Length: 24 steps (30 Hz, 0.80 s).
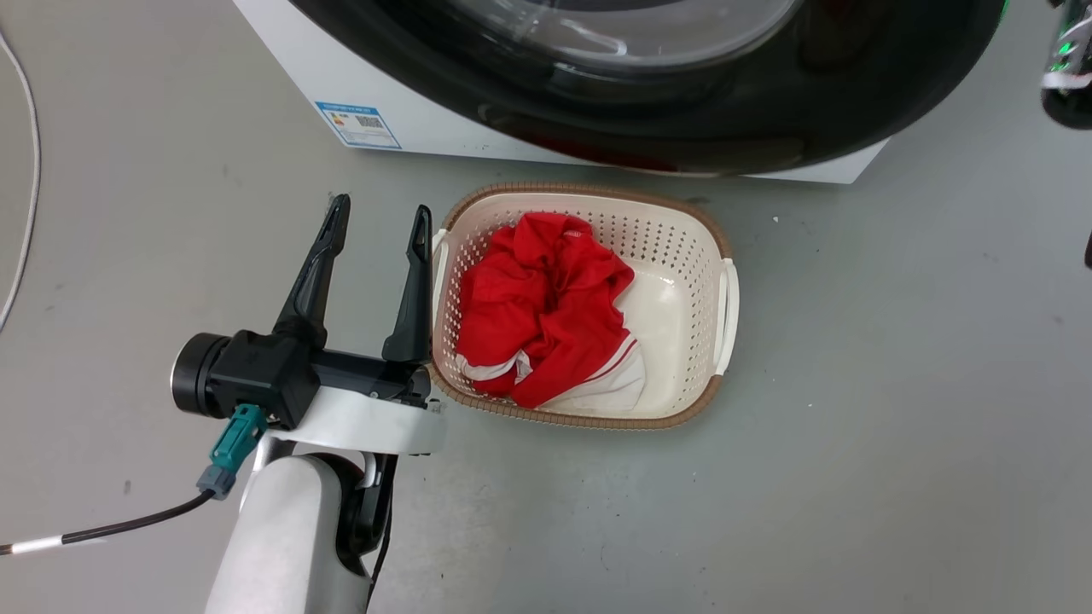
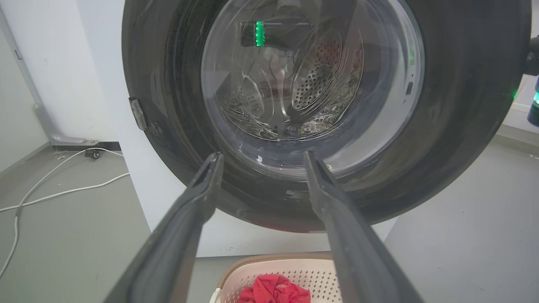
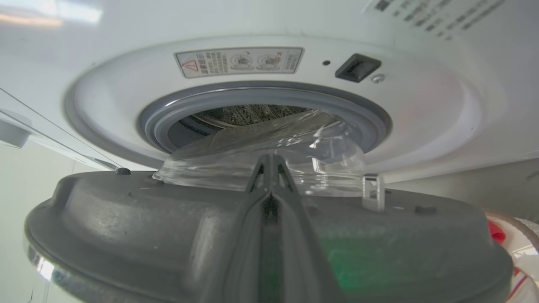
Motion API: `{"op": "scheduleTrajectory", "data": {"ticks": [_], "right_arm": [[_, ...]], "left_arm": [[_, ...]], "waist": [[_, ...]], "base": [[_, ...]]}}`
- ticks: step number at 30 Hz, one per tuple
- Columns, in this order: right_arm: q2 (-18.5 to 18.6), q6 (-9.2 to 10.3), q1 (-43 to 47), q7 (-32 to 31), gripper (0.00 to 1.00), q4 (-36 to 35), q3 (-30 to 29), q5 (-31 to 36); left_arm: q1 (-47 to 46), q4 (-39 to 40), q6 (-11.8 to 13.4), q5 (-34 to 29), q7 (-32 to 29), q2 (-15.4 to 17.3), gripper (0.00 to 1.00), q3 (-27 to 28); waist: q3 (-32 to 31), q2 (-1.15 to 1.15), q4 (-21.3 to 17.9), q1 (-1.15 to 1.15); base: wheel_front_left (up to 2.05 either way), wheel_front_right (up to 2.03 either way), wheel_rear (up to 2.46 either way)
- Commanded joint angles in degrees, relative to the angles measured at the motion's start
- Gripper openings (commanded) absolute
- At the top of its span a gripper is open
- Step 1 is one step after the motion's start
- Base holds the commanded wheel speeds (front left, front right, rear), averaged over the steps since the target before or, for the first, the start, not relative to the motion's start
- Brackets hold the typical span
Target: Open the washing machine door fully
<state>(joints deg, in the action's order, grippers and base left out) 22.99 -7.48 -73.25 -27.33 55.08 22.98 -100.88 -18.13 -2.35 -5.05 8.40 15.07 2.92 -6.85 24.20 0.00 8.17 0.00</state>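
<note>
The washing machine (image 1: 384,85) is a white box at the top of the head view. Its door (image 1: 725,111), a glossy black disc with a clear glass bowl, stands swung partly away from the front. In the right wrist view, the door's grey inner face (image 3: 126,223) lies below the white front (image 3: 421,105), with the grey seal (image 3: 261,94) and drum (image 3: 248,113) showing. My right gripper (image 3: 269,158) is shut, its fingers lying over that inner face with tips at the glass bowl (image 3: 261,147). My left gripper (image 1: 381,206) is open and holds nothing, raised well above the floor, facing the door (image 2: 463,105).
A cream laundry basket (image 1: 597,189) with red clothing (image 1: 537,307) sits on the grey floor just in front of the machine, right of my left gripper. White cables (image 2: 63,191) trail on the floor at the left. Part of my right arm (image 1: 1068,72) shows at the top right.
</note>
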Motion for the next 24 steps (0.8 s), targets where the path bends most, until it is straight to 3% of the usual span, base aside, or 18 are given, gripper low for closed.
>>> {"op": "scheduleTrajectory", "data": {"ticks": [1, 9, 24], "right_arm": [[-1.07, -0.01, 1.76, -1.50, 0.00, -1.25, 0.58, -0.44], [-1.49, -0.01, 8.13, -5.80, 0.00, -5.35, 1.35, -2.04], [-5.65, -0.01, 22.77, -9.62, 0.00, -16.02, 4.34, -4.02]], "left_arm": [[-0.42, -0.30, -0.06, 0.26, 0.14, -0.06, 1.00, 0.04], [1.46, -1.57, 0.12, -0.06, 0.14, -0.07, 1.00, 0.50], [6.44, -3.83, 0.17, -0.32, 0.14, -0.06, 1.00, 0.96]], "waist": [[-0.68, 0.00, -0.33, 0.00], [-4.26, 0.00, -1.57, 0.00], [-12.60, 0.00, -4.14, 0.00]], "base": [[0.00, 0.00, 0.00], [0.00, 0.00, 0.00], [0.00, 0.00, 0.00]]}}
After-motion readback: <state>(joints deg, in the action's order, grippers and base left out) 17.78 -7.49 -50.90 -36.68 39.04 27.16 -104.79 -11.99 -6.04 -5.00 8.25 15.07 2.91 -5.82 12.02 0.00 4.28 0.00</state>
